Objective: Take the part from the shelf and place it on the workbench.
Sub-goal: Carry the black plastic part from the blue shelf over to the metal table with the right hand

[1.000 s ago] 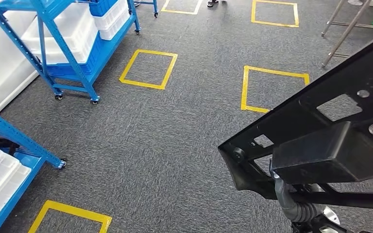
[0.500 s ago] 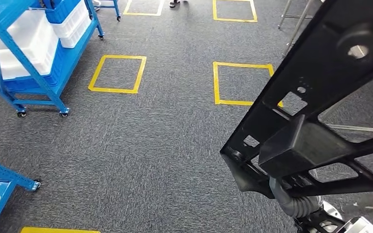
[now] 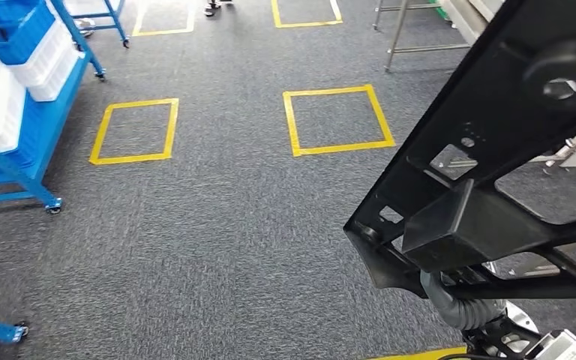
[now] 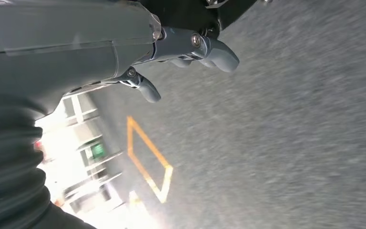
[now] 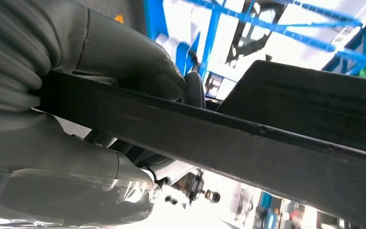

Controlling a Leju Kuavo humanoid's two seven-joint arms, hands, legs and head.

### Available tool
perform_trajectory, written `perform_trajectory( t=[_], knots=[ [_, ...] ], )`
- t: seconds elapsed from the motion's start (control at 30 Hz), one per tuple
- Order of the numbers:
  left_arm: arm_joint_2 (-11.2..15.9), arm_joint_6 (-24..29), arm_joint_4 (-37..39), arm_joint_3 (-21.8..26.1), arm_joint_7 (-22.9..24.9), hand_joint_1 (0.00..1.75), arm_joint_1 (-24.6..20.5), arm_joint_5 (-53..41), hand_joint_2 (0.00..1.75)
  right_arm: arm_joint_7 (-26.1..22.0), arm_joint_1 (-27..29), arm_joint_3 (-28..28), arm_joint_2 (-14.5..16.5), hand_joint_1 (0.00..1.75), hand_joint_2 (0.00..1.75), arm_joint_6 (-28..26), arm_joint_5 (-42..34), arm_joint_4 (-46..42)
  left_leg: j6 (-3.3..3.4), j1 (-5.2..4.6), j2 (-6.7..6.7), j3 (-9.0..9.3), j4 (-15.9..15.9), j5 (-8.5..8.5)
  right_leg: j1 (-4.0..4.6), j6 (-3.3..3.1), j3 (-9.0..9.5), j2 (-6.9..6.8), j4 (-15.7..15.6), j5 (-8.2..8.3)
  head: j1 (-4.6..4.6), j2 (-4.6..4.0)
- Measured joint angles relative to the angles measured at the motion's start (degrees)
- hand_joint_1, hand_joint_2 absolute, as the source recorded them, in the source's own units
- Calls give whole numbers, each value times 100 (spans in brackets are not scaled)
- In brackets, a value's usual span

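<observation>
Grey carpet floor (image 3: 217, 247) with yellow tape squares (image 3: 336, 120), blue shelf (image 3: 15, 112) at far left, metal-legged worktop (image 3: 420, 30) far right, well apart from the robot. Black frame part (image 3: 495, 172) off the shelf, carried at right, long axis slanting up and away toward the worktop. Right robot hand (image 5: 124, 62) wrapped around a part bar from below. Left robot hand (image 4: 171, 52) holding nothing, fingers loosely spread. Placement not yet done.

Part (image 3: 495, 172) right, shelf (image 3: 15, 112) left.
</observation>
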Motion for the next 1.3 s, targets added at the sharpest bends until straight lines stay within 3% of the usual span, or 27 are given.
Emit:
perform_trajectory(
  t=[0.03, 0.07, 0.1, 0.13, 0.2, 0.27, 0.33, 0.4, 0.47, 0.53, 0.57, 0.6, 0.67, 0.73, 0.77, 0.83, 0.87, 0.93, 1.0, 1.03, 1.07, 1.1, 1.13, 1.2, 1.27, 1.3],
  knots=[
    [4, 7, 0, -1, 11, 0, -4, 248, 175, 2, -4, 8, -7, 169, 175, -20, -12, 0, 6, -1, -28, -132, 286, -77, 13, -6, 2, 76, 2, 0, 0, 0],
    [9, 24, 0, -2, 7, 0, -2, 531, 175, -1, -4, 16, -11, 169, 175, -32, -26, 0, 15, -2, -37, -180, 377, -42, 22, -9, 6, 158, 5, 0, 0, 0],
    [15, 53, 0, -4, -9, 0, 7, 781, 175, -11, -5, 26, -12, 169, 175, -34, -36, 0, 30, 0, -50, -127, 241, 105, 26, -8, 13, 243, 10, 0, 0, 0],
    [29, 99, 0, -5, -40, 0, 19, 947, 175, -35, -7, 44, -10, 169, 175, -40, -43, 0, 47, 6, -96, 7, -88, 331, 26, -6, 22, 327, 15, 0, 0, 0],
    [79, 218, 2, -6, -171, 0, 46, 1051, 175, -133, -11, 84, -1, 169, 175, -89, -68, 0, 79, 29, -348, 299, -830, 670, 30, 24, 8, 484, 36, 4, 0, 0],
    [149, 310, 4, -6, -425, 0, 58, 1041, 175, -266, 0, 104, 14, 169, 175, -187, -135, 1, 113, 37, -508, 416, -1167, 737, 27, 96, -56, 612, 42, 36, 0, 0],
    [217, 386, 4, -2, -731, 0, 48, 1041, 175, -385, 40, 104, 37, 169, 175, -243, -182, 5, 177, 32, -409, 425, -1230, 760, 14, 177, -104, 677, 28, 73, 0, 0],
    [272, 474, 3, 14, -966, 0, 23, 1041, 175, -469, 60, 105, 91, 169, 175, -231, -185, 31, 260, 37, -275, 440, -1301, 812, 23, 227, -186, 431, 174, -27, 1, 0],
    [306, 526, 2, 32, -1076, 0, -4, 1041, 175, -509, 34, 112, 172, 169, 175, -214, -196, 112, 308, 22, -129, 444, -1334, 832, 27, 259, -453, 104, 731, -338, 1, 0],
    [328, 525, 2, 23, -1037, 0, -7, 1041, 175, -522, 13, 134, 257, 169, 175, -204, -199, 249, 322, 0, 32, 437, -1332, 825, 11, 288, -765, 21, 1388, -594, 0, 0],
    [337, 505, 2, 10, -961, 0, 2, 1041, 175, -538, 13, 149, 298, 169, 175, -207, -184, 318, 323, -6, 113, 437, -1329, 818, 5, 298, -814, 6, 1506, -593, 0, 0],
    [342, 472, 2, -2, -838, 0, 15, 1041, 175, -568, 17, 161, 342, 169, 175, -215, -161, 376, 318, -8, 191, 439, -1326, 809, 2, 302, -747, -19, 1405, -495, 0, 0],
    [345, 391, 3, -11, -556, 0, 50, 1041, 175, -657, 38, 172, 426, 169, 175, -235, -108, 436, 293, -14, 318, 459, -1318, 782, 7, 289, -340, -187, 692, -188, 0, 0],
    [348, 334, 4, -10, -380, 0, 86, 1041, 175, -724, 64, 174, 499, 169, 175, -239, -79, 448, 239, -40, 416, 484, -1305, 745, 53, 221, -21, -372, 102, -42, 0, 0],
    [350, 320, 4, -10, -348, 0, 98, 1041, 175, -741, 79, 175, 528, 169, 175, -239, -74, 449, 209, -50, 463, 496, -1305, 731, 79, 181, 24, -405, 1, -52, 0, 0],
    [354, 307, 4, -10, -311, 0, 105, 1041, 175, -761, 119, 176, 574, 169, 175, -238, -72, 450, 151, -58, 557, 529, -1315, 705, 90, 110, 19, -291, -14, -48, 0, 0],
    [356, 293, 4, -10, -275, 0, 104, 1041, 175, -770, 141, 176, 596, 169, 175, -234, -72, 449, 119, -51, 521, 537, -1292, 671, 75, 80, 29, -234, -34, -37, 0, 0],
    [360, 218, 7, -10, -79, 0, 118, 1041, 175, -795, 164, 176, 651, 169, 175, -225, -48, 446, 64, -27, 272, 410, -971, 450, 38, 19, 50, -120, -75, -11, -1, 0],
    [366, 110, 11, -10, 255, 0, 161, 1041, 175, -850, 213, 175, 735, 169, 175, -229, 66, 445, 35, 4, 27, 51, -223, 84, 35, -15, 47, 5, -79, -6, -2, 0],
    [369, 63, 15, -10, 394, 0, 182, 1041, 175, -876, 261, 174, 779, 169, 175, -241, 155, 444, 26, 13, -6, -131, 136, -40, 37, -21, 45, 77, -76, -7, -2, 0],
    [371, 50, 17, -7, 461, 0, 197, 1041, 175, -894, 321, 174, 812, 169, 175, -250, 244, 443, 21, 19, -14, -240, 328, -54, 39, -22, 46, 152, -71, -8, -2, 0],
    [374, 71, 19, -2, 451, 0, 204, 1041, 175, -899, 379, 172, 831, 169, 175, -249, 306, 440, 22, 25, -18, -255, 310, 44, 38, -21, 48, 230, -63, -9, -1, 0],
    [380, 137, 21, 5, 358, 0, 208, 1041, 175, -900, 426, 163, 840, 169, 175, -230, 326, 438, 29, 33, -38, -174, 83, 236, 37, -18, 49, 312, -52, -11, -1, 0],
    [405, 340, 22, 32, 12, 0, 206, 1041, 175, -900, 462, 126, 842, 169, 175, -119, 226, 440, 54, 58, -237, 125, -662, 646, 42, 8, 39, 473, -17, -21, -1, 0],
    [424, 495, 21, 68, -395, 0, 192, 1041, 175, -900, 427, 86, 842, 169, 175, 34, 49, 479, 81, 71, -434, 311, -1124, 795, 42, 72, 1, 623, 8, -13, -1, 0],
    [430, 532, 21, 86, -550, 0, 181, 1041, 175, -900, 405, 75, 842, 169, 175, 99, -20, 511, 101, 66, -454, 333, -1182, 780, 39, 113, -20, 687, 8, 0, -1, 0]
  ],
)
